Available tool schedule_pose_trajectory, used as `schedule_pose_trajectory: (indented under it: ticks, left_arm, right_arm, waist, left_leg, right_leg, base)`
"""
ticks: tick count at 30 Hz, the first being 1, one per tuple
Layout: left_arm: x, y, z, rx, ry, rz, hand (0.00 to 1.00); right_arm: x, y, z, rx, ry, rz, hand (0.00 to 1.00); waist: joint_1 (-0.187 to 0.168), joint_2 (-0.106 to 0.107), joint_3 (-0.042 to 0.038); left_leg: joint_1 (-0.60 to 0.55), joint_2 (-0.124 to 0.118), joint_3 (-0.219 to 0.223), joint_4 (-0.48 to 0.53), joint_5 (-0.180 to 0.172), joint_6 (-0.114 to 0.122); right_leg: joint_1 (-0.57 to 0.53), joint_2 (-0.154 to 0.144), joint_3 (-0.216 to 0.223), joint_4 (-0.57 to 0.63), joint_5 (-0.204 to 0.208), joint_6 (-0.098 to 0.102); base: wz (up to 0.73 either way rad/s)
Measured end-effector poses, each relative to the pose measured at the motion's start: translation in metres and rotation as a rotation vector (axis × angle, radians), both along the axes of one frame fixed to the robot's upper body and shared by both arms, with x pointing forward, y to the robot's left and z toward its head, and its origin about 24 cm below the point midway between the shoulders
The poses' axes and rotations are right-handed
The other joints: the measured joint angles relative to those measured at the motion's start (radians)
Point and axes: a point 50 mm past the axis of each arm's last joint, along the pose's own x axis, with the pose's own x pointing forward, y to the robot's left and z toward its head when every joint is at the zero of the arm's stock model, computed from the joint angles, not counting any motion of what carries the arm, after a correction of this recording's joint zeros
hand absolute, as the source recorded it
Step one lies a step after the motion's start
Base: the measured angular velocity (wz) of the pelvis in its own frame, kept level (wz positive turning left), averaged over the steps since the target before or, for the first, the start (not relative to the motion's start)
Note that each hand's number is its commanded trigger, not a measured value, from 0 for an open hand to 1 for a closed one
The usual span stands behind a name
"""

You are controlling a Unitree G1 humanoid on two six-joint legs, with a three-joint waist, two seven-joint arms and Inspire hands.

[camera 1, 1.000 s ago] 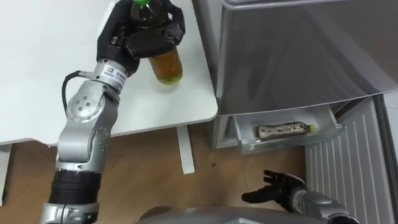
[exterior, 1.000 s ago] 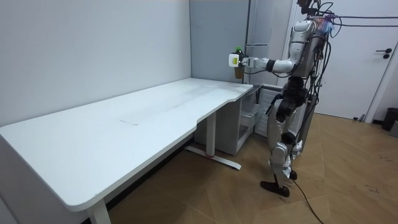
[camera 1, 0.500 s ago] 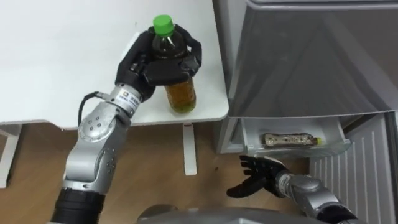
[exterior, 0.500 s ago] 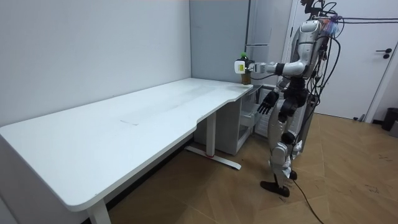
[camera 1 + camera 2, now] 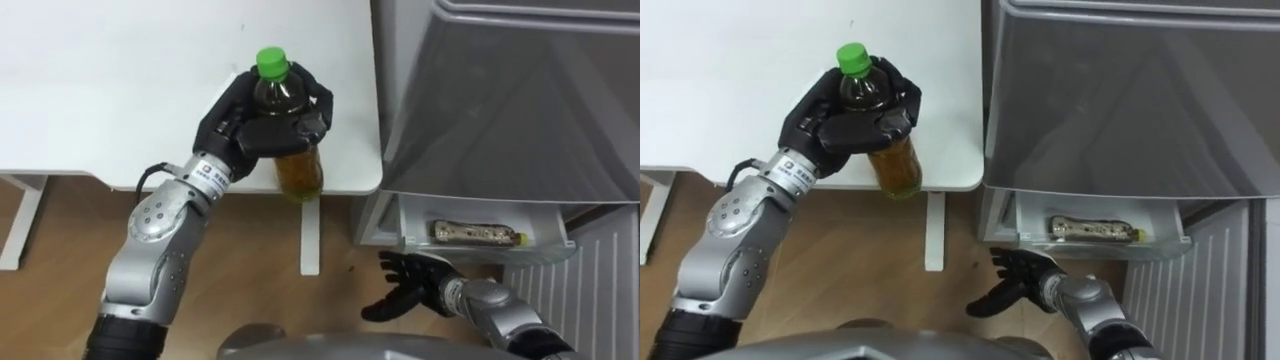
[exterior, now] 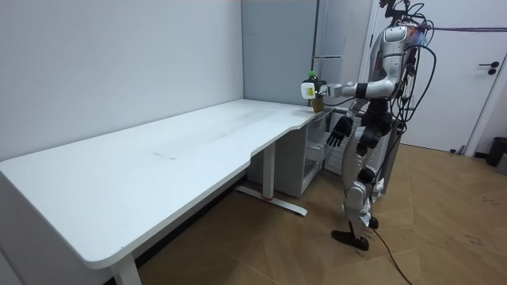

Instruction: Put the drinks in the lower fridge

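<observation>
My left hand is shut on a bottle of amber tea with a green cap, holding it upright over the near right corner of the white table. A second bottle lies on its side in the open lower fridge drawer. My right hand hangs open low, in front of and just left of that drawer. In the room view I stand at the table's far end beside the fridge, bottle held out in front.
The grey fridge front rises right of the table edge. A white table leg stands below the bottle. The drawer's ribbed door panel lies at the right. Wooden floor is below.
The left hand has brought the bottle lower and towards the table's right edge. The right hand has risen a little in front of the drawer. The view has shifted.
</observation>
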Motion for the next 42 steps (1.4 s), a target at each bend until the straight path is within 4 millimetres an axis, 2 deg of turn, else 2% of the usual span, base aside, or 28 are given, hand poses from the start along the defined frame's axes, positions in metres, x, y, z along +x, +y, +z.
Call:
schedule_pose_trajectory:
  ticks: [7, 15, 20, 27, 32, 42]
  left_arm:
    - [-0.002, -0.007, -0.001, -0.017, 0.001, -0.043, 1.0]
    - [-0.005, -0.008, -0.003, -0.036, 0.012, -0.059, 1.0]
    - [-0.018, -0.006, -0.016, -0.049, 0.083, -0.067, 1.0]
    - [-0.028, 0.0, -0.028, -0.014, 0.155, -0.067, 1.0]
    - [-0.031, 0.004, -0.035, -0.002, 0.188, -0.06, 1.0]
    - [-0.031, 0.002, -0.035, -0.017, 0.186, -0.077, 1.0]
  right_arm:
    - [0.0, 0.0, 0.0, 0.009, 0.004, 0.006, 0.0]
    - [0.0, 0.001, 0.0, 0.011, 0.017, 0.006, 0.0]
    - [0.004, 0.003, 0.003, 0.027, 0.003, 0.016, 0.0]
    - [0.006, 0.006, 0.005, 0.055, -0.002, 0.026, 0.0]
    - [0.009, 0.008, 0.007, 0.067, -0.017, 0.032, 0.0]
    - [0.01, 0.011, 0.009, 0.106, -0.02, 0.056, 0.0]
  waist:
    - [0.022, 0.0, 0.0002]
    - [0.026, 0.005, 0.0031]
    - [0.02, 0.01, 0.0024]
    - [0.016, 0.017, 0.006]
    - [0.016, 0.033, 0.0096]
    - [0.01, 0.042, 0.0052]
  left_leg:
    - [-0.007, -0.002, -0.011, 0.005, 0.0, 0.0]
    - [-0.005, -0.005, -0.021, 0.002, 0.0, 0.0]
    - [-0.005, -0.008, -0.031, 0.005, 0.0, -0.001]
    - [-0.026, -0.016, -0.056, 0.02, -0.001, 0.0]
    - [-0.035, -0.02, -0.062, 0.03, -0.004, 0.005]
    - [-0.05, -0.022, -0.063, 0.05, -0.005, 0.006]
  right_leg:
    - [0.002, -0.002, -0.012, 0.001, -0.005, 0.0]
    - [0.013, -0.003, -0.028, 0.001, -0.009, 0.001]
    - [0.019, -0.006, -0.041, 0.002, -0.014, 0.002]
    - [0.018, -0.01, -0.065, 0.005, -0.016, 0.004]
    - [0.016, -0.014, -0.069, 0.017, -0.018, 0.008]
    - [0.01, -0.014, -0.069, 0.017, -0.025, 0.01]
  base:
    - [0.06]
    - [0.05]
    - [0.08]
    - [0.13]
    - [0.05]
    - [0.01]
